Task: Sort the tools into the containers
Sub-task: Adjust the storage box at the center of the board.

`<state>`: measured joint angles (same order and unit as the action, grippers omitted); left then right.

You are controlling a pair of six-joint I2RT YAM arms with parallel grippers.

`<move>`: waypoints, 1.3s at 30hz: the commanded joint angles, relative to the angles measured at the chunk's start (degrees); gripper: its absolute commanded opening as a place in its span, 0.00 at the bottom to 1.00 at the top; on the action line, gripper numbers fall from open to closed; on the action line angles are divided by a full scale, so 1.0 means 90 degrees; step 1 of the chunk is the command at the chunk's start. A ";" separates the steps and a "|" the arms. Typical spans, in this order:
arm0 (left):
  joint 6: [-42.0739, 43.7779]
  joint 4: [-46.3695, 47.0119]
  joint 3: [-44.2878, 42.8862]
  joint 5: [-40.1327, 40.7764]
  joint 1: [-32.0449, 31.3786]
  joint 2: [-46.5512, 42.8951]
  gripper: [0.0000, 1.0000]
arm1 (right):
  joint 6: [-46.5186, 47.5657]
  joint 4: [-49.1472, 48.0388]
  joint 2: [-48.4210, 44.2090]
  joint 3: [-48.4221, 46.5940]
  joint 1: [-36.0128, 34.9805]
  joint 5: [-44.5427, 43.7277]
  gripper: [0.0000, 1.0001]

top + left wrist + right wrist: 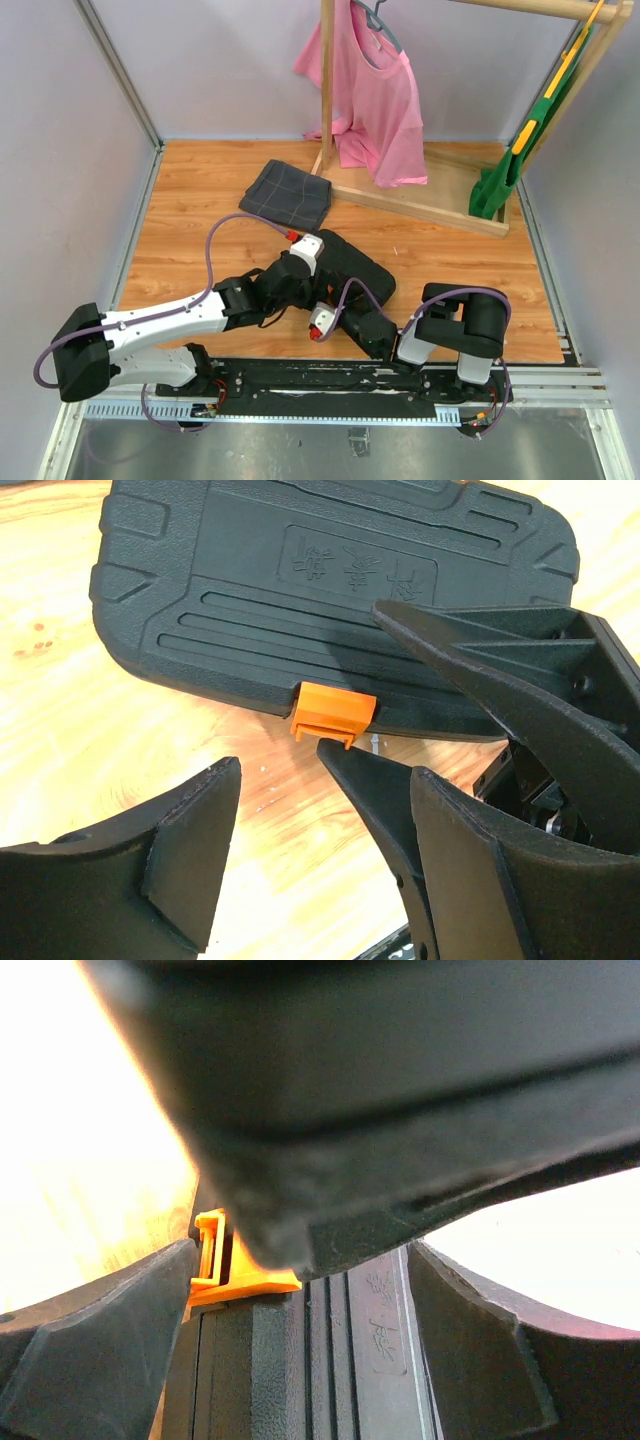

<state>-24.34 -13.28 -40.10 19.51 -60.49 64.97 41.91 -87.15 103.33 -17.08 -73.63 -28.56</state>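
Step in hand, as judged: work at the latch of the closed tool case (362,266), which lies askew near the middle of the worktop's (190,200) near edge; no loose tools show in any view. Left gripper (322,780) hovers just short of the orange clasp (333,712), fingers (170,865) apart, nothing between them. Right gripper (305,1292) also has its fingers spread, the case's edge lying between them and the clasp just beside one finger; contact cannot be told. Next move probably calls for one fingertip to hook or press the clasp while the other arm steadies the shell. The top view places the case and both converging arms but hides the clasp. The left wrist view shows clasp and lid plainly. The right wrist view is half blocked by a blurred dark mass.
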 commanded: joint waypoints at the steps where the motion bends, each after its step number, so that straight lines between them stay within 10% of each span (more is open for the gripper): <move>1: -0.0158 0.0196 0.0094 0.0224 -0.0002 -0.0061 0.73 | -0.0348 -0.0385 -0.0104 -0.0013 -0.0041 -0.0239 0.86; 27: -0.0748 0.0636 0.0606 0.0098 0.0226 -0.0177 0.73 | -0.2350 -0.0143 -0.1612 0.0818 0.0183 0.0244 0.90; 39: -0.2176 0.1053 0.1541 0.0170 0.0494 -0.1103 0.73 | -0.4182 0.5796 -0.4985 0.0098 0.0903 0.0841 0.94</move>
<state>-38.17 -6.22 -28.03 20.14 -57.23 56.75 13.56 -56.80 66.02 -13.43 -70.41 -24.95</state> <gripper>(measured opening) 0.735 0.939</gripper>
